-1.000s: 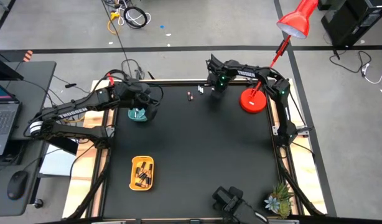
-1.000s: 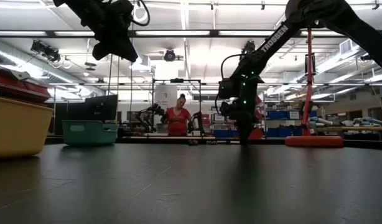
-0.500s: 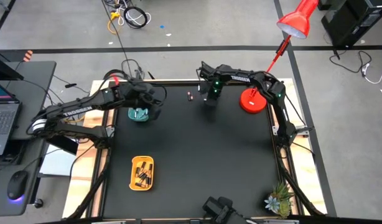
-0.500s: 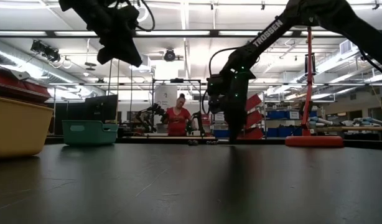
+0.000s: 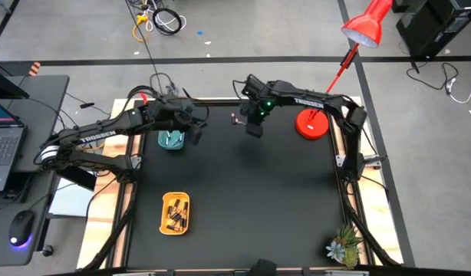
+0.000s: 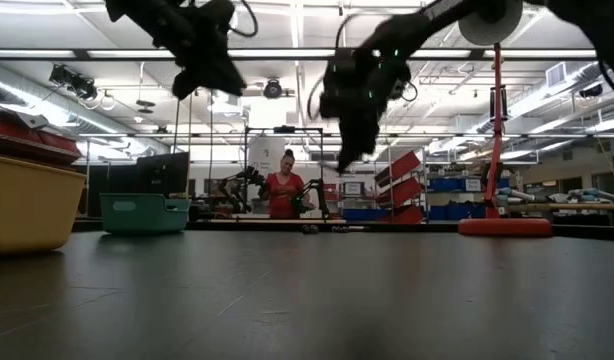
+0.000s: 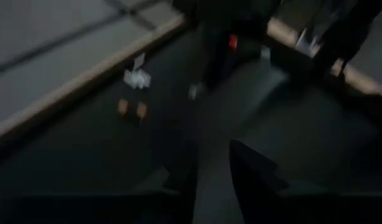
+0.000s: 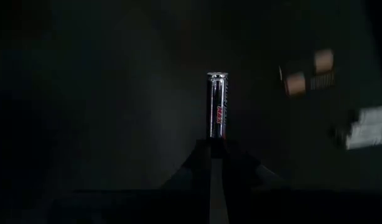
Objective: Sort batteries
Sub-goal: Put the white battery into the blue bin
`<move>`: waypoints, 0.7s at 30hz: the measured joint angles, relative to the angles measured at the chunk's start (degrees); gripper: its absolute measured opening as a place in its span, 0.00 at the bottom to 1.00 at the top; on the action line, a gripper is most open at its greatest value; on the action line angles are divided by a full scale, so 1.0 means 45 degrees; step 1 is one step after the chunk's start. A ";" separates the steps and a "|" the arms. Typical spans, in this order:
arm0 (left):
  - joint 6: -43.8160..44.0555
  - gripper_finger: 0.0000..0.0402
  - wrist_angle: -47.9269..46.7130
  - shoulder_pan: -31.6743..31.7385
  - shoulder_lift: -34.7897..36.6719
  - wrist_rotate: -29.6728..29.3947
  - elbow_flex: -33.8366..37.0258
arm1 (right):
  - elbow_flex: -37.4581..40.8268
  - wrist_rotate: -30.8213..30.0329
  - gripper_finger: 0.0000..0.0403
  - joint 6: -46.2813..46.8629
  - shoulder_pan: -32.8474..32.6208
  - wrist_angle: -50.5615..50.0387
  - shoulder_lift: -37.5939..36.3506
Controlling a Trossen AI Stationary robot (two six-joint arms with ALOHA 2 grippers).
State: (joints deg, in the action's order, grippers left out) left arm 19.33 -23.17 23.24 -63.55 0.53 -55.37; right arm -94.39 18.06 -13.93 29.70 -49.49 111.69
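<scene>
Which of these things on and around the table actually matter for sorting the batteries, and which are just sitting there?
Part of the job:
- battery held in the right gripper
- loose batteries at the table's far edge
- yellow tray with batteries in it
- teal tray
- left gripper

Just lying about:
- red lamp
- small plant
- laptop

Robotics lab or workshop, open-plan. Low view looks across the black table (image 6: 307,300) into a large hall: strip lights and exposed ducts overhead, metal frames, shelving with blue bins (image 6: 449,184) toward 3 o'clock, a second arm rig (image 6: 242,185) at another bench with a person in red (image 6: 286,190) beside it. High view: bare concrete floor with tape lines, loose cables (image 5: 160,19) at 12 o'clock, laptop (image 5: 1,138) and mouse (image 5: 21,227) on a side desk at 9 o'clock, red desk lamp (image 5: 327,92) clamped to the table.
</scene>
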 joint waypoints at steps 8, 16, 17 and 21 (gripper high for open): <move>-0.0593 0.51 0.3211 0.0000 -0.1235 -0.0081 0.0000 | -0.0005 0.0338 0.05 0.0132 -0.0842 0.2838 -0.1304; -0.1555 0.54 0.3873 0.0000 -0.1582 -0.0662 0.0005 | -0.0005 0.0347 0.05 0.0066 -0.1049 0.3604 -0.1416; -0.1573 0.53 0.3894 0.0000 -0.1582 -0.0721 0.0005 | -0.0005 0.0347 0.05 0.0063 -0.1072 0.3607 -0.1416; -0.1585 0.53 0.3933 0.0000 -0.1588 -0.0737 0.0003 | -0.0005 0.0574 0.05 0.0048 -0.1227 0.4094 -0.1416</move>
State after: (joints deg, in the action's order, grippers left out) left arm 12.19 -5.47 23.24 -70.70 -2.79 -55.36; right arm -94.41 20.64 -13.71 24.18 -31.07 105.32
